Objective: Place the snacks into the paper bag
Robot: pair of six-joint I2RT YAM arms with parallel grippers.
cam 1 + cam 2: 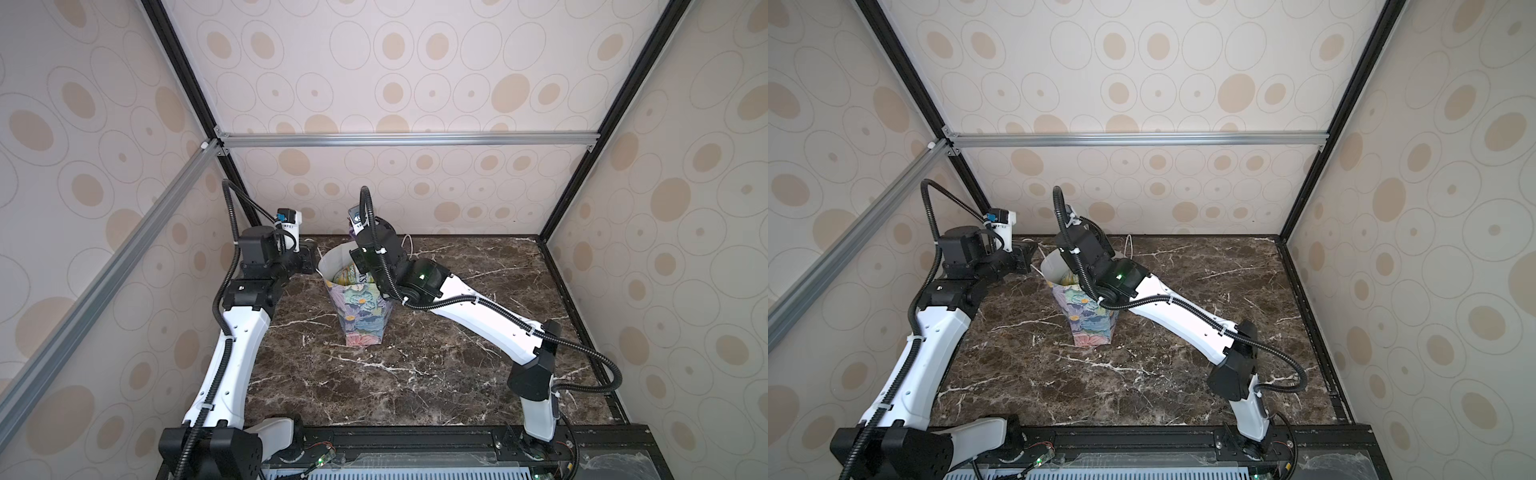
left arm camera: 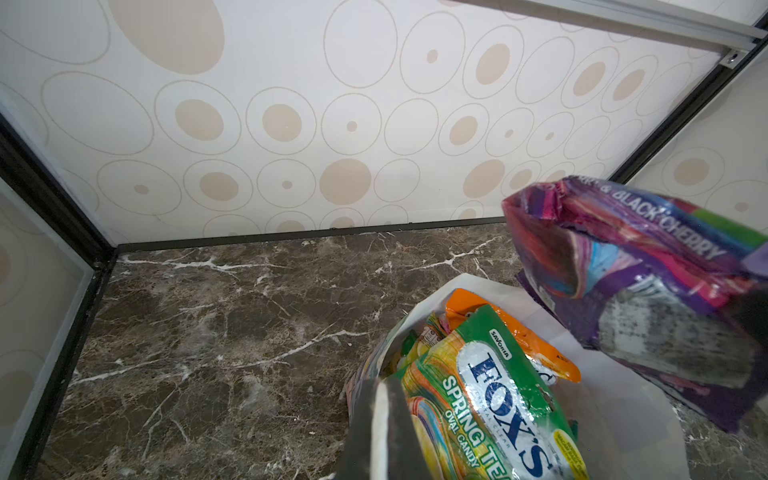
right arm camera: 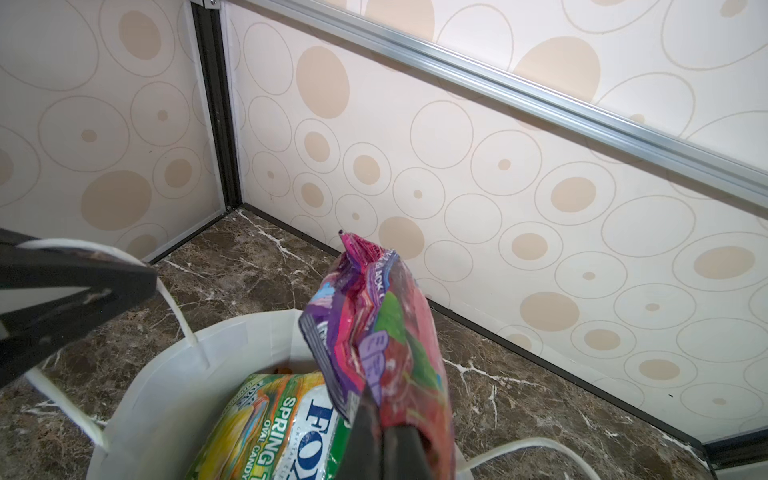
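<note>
The paper bag [image 1: 361, 316] [image 1: 1090, 324] stands upright mid-table, floral outside and white inside [image 2: 615, 415]. My left gripper [image 2: 384, 386] [image 1: 309, 259] is shut on the bag's white cord handle [image 3: 178, 316] at the bag's left rim. My right gripper [image 3: 380, 419] is shut on a pink-purple snack packet [image 3: 382, 332] [image 2: 648, 266], which hangs over the bag's open mouth. In both top views the right wrist hides its jaws. Inside the bag lie a green FOX'S packet [image 2: 498, 399] [image 3: 282, 424] and an orange packet [image 2: 519, 332], with others beneath.
The brown marble tabletop [image 1: 415, 374] is enclosed by patterned walls; the back wall [image 1: 415, 195] is close behind the bag. The bag's second cord handle [image 3: 532, 446] arches up at its right side. An aluminium bar [image 1: 374, 139] crosses the back wall higher up.
</note>
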